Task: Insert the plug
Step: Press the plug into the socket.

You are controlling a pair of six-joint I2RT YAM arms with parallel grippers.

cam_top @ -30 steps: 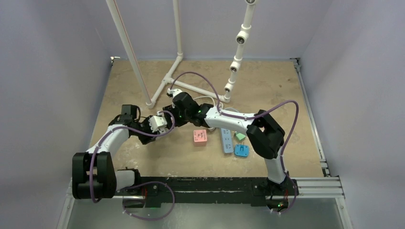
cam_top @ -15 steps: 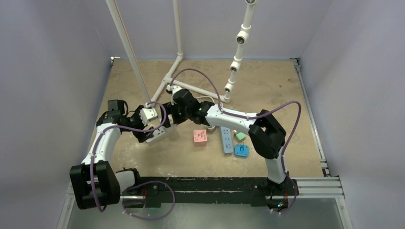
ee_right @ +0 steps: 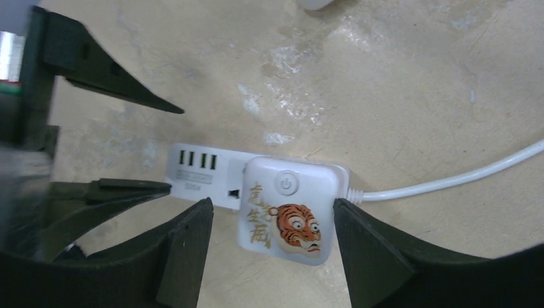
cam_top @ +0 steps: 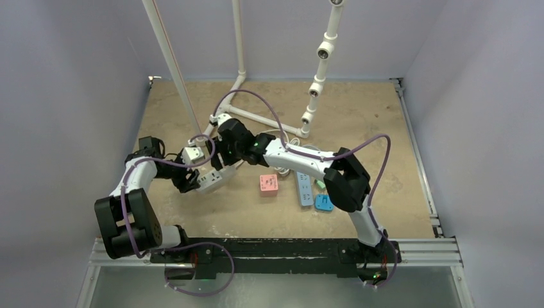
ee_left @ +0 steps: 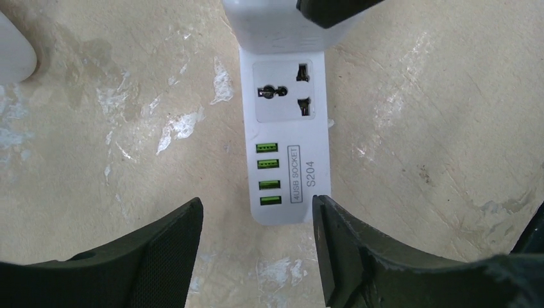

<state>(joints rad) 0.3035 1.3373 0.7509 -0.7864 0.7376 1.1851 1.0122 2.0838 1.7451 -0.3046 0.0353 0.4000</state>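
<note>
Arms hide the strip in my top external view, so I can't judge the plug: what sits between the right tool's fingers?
Observer: A white tiger-print block, resting on one end of the power strip; the right tool is open around it.
Operator: Is any socket free?
Observer: One universal socket shows uncovered, next to four green USB ports.
Operator: And the left tool?
Observer: The left tool is open, straddling the strip's USB end.

The left pincer (ee_left: 256,204) and right pincer (ee_right: 271,205) crowd the white power strip (ee_left: 285,128) from opposite ends, with the pipe frame (cam_top: 172,64) standing just behind. Bare bench (cam_top: 244,218) lies open on the near side.
</note>
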